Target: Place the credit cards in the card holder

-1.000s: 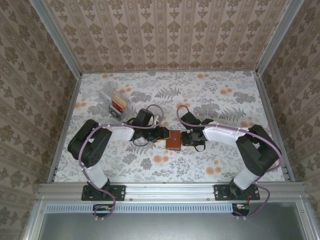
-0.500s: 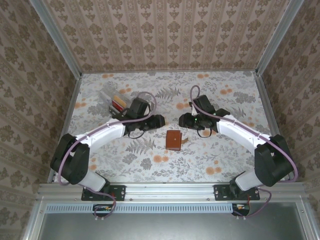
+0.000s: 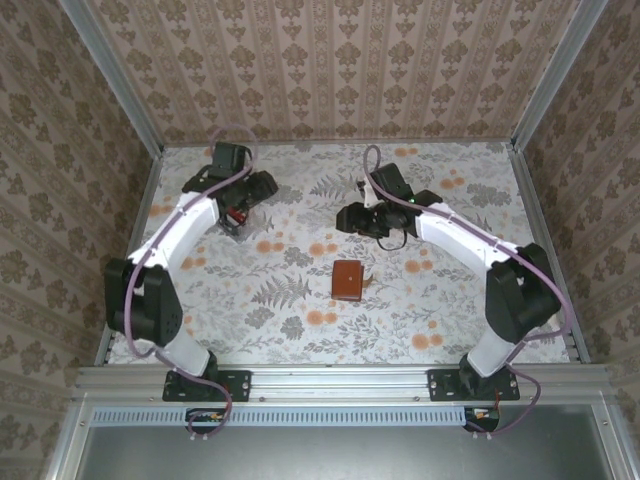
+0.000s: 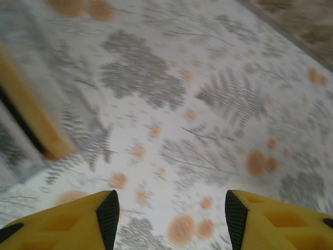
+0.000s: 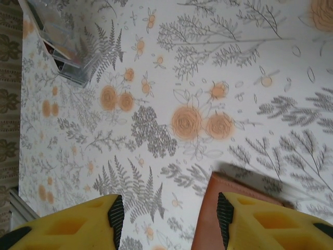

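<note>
Holder: small brown leather card holder (image 3: 348, 281), closed, centre of floral table (image 3: 440, 310).
Box: clear plastic box (image 3: 236, 218), far-left corner, partly covered by left gripper (image 4: 169, 219).
Grippers: left apart; right gripper (image 5: 166, 224) apart, empty.

**Matt print, clear plastic, bare metal**

The table (image 3: 450, 300) cover is a smooth, matt floral print. The holder (image 3: 348, 281) looks like smooth brown leather with a faint sheen. The box (image 5: 73, 57) is clear glossy plastic. The fingers (image 5: 260, 224) are matt yellow plastic. The rail (image 3: 340, 378) is dull silver metal.
</note>
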Controlling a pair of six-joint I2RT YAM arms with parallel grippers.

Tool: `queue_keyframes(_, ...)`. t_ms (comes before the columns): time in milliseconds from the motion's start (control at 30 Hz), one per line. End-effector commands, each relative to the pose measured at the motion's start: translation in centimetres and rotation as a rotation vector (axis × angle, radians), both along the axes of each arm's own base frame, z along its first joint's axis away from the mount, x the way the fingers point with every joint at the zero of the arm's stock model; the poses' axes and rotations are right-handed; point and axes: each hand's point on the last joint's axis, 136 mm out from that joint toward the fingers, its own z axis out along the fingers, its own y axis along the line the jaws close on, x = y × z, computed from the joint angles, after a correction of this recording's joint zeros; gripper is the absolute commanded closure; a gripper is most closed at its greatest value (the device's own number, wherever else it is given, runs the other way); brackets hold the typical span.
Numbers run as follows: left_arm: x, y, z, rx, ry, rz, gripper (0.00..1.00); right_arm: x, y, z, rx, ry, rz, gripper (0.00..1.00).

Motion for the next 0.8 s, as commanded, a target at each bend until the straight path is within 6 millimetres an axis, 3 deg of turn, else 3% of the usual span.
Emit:
queue_keyframes(0, 0.9, 1.6, -0.8, 0.057, 0.077, 0.037, 0.42, 0.7, 1.0, 1.6, 0.022, -0.032, 0.031, 0.46)
queue_keyframes(133, 2.0, 2.3, 0.0, 0.025, 0.054, 0.03, 0.4, 2.0, 2.9, 1.3, 0.06, -0.021, 0.056, 0.48)
queue_keyframes(467, 0.5, 8.4, 0.2, -0.022, 0.027, 0.136, 0.37, 8.0, 10.5, 0.7, 0.056, -0.087, 0.162, 0.57)
queue_keyframes(600, 1.2, 8.2, 0.7, -0.031, 0.001, 0.094, 0.39, 9.3, 12.2, 0.6, 0.064, -0.079, 0.158, 0.56)
queue_keyframes(767, 2.9, 6.2, 0.2, -0.033, 0.072, 0.071, 0.45, 8.6, 11.4, 0.4, 0.045, -0.067, 0.133, 0.56)
